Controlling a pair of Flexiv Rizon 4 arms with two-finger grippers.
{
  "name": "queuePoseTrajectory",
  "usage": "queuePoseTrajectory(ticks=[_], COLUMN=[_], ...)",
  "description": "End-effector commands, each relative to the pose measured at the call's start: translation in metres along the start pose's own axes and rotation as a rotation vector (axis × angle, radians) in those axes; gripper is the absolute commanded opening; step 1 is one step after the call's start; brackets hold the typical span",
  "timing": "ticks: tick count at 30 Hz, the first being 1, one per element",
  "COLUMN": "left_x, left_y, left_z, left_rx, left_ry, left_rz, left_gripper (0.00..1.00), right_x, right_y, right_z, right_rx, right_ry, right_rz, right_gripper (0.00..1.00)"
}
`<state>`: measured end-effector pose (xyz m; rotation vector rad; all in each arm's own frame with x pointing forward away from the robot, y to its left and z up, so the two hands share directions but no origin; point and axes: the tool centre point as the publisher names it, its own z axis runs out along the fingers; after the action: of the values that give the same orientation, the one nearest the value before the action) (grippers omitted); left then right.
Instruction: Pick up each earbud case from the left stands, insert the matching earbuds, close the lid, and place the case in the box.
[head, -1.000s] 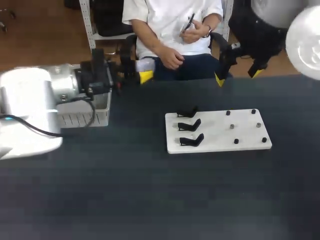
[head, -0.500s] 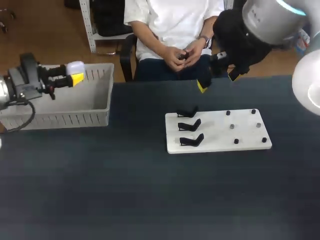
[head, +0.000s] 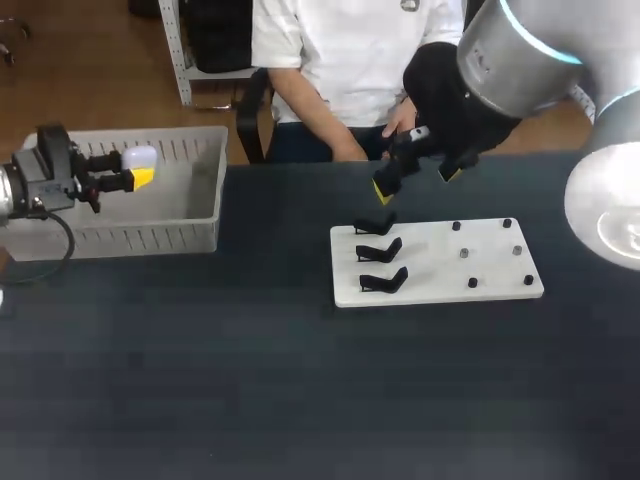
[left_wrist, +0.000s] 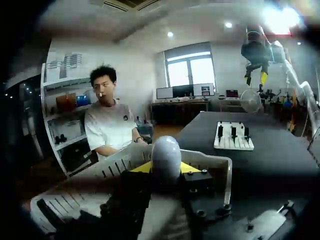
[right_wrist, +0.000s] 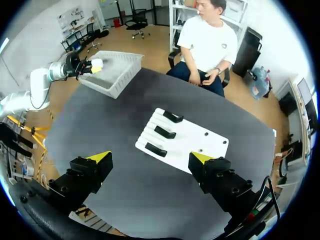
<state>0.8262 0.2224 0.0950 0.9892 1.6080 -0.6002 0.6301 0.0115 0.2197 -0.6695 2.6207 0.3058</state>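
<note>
**A:** What is on the left?

**B:** The left gripper (head: 135, 170) hangs over the far left part of a pale grey slatted box (head: 195, 235). Its yellow-tipped fingers are closed around a white earbud case (head: 138, 157), pinching it from both sides. The case is held in the air above the inside of the box, touching nothing else.

**A:** What could go wrong from here?

**B:** The case seems to sit well above the box floor. If it is let go from there, it may bounce or its lid may pop open. The shell also looks slick and rounded, so a loose pinch could let it slip out early (and a drop near the wall could land it on the dark table (head: 250, 380)).

**A:** How does the case look?

**B:** It is smooth, glossy and egg-shaped. The lid seems shut, though I can make out no seam.

**A:** And further right?

**B:** A white board (head: 500, 290) lies flat, with three black stands (head: 380, 250) in a column on its left side, all bare. Small dark pegs (head: 472, 283) dot its right side. The right gripper (head: 415, 181) hovers over the board's far edge, fingers spread wide and holding nothing.
</note>
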Motion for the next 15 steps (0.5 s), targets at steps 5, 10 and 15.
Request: queuePoseTrajectory(ticks=[5, 10, 15], left_x=[0.022, 0.012, -0.01], left_y=[0.004, -0.002, -0.014], left_z=[0.03, 0.03, 0.028], left_rx=[0.084, 0.076, 0.082], left_ry=[0.048, 0.036, 0.018], left_rz=[-0.036, -0.03, -0.014], left_gripper=[0.25, 1.0, 1.0], right_x=[0.003, -0.001, 0.002], right_y=[-0.005, -0.006, -0.014], right_z=[0.003, 0.003, 0.003], right_rx=[-0.029, -0.086, -0.169], right_ry=[0.007, -0.005, -0.027], right_rz=[-0.02, -0.084, -0.132], right_gripper=[1.0, 1.0, 1.0])
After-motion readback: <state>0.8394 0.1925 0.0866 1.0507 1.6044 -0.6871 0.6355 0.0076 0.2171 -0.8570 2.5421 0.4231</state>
